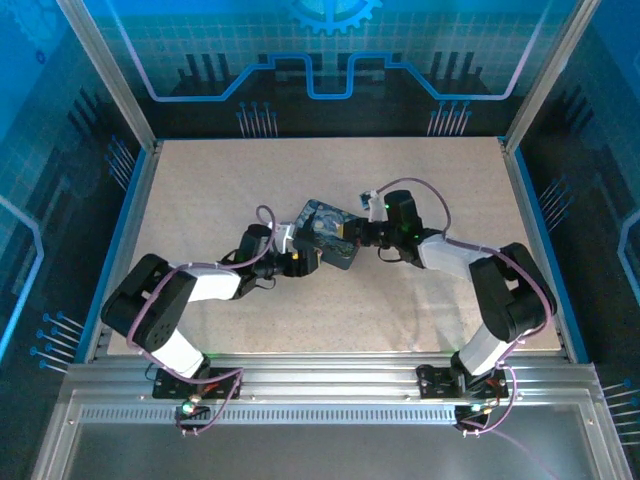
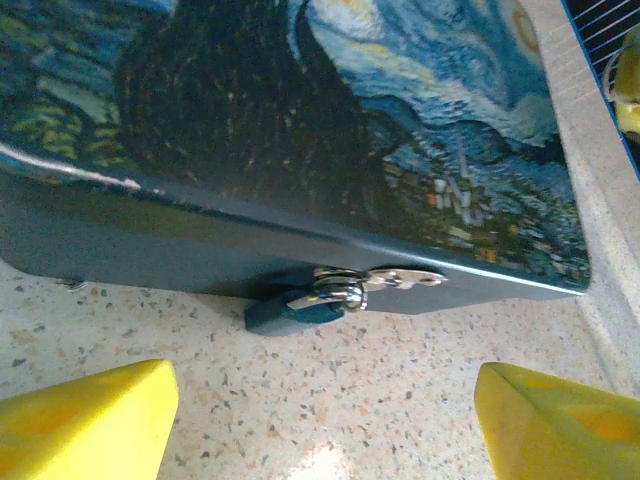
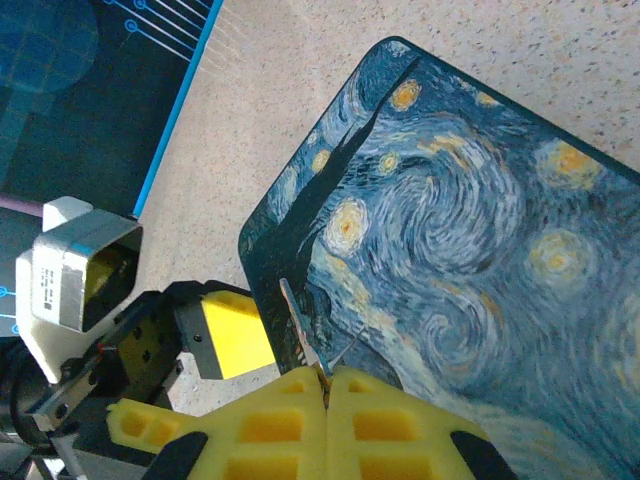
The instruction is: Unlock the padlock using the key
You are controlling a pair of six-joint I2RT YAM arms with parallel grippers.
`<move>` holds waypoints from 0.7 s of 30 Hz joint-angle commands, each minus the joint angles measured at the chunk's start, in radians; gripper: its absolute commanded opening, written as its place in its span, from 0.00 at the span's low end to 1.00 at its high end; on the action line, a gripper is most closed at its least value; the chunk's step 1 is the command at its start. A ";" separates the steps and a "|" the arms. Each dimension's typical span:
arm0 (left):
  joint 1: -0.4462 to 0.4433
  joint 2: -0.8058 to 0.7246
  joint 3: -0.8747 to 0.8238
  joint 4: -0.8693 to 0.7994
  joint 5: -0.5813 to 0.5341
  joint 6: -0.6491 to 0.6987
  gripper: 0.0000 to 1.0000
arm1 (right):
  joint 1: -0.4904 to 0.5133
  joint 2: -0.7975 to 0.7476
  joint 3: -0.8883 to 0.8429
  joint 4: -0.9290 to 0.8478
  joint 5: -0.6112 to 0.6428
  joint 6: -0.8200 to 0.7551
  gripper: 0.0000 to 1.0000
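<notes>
A tiny blue-and-silver padlock hangs from the silver hasp on the front side of the dark-blue night-sky tin, resting on the table. My left gripper faces it from close by, open, yellow fingers wide apart, nothing between them. My right gripper is shut on the key, a thin grey sliver sticking out above the tin's lid. In the top view both grippers meet at the tin, left gripper at its near-left side, right gripper at its right.
The speckled beige table is bounded by blue rails and dark blue circuit-patterned walls. The left gripper's yellow finger and its camera housing appear beside the tin's corner in the right wrist view.
</notes>
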 commanded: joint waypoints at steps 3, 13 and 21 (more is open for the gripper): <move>0.004 0.042 0.009 0.084 0.019 0.005 0.78 | 0.013 0.057 0.020 -0.046 0.016 -0.004 0.00; -0.018 0.090 0.038 0.058 -0.028 0.068 0.76 | 0.022 0.091 -0.026 -0.072 0.049 0.006 0.00; -0.056 0.129 0.074 0.062 -0.088 0.115 0.74 | 0.024 0.087 -0.036 -0.074 0.053 0.000 0.00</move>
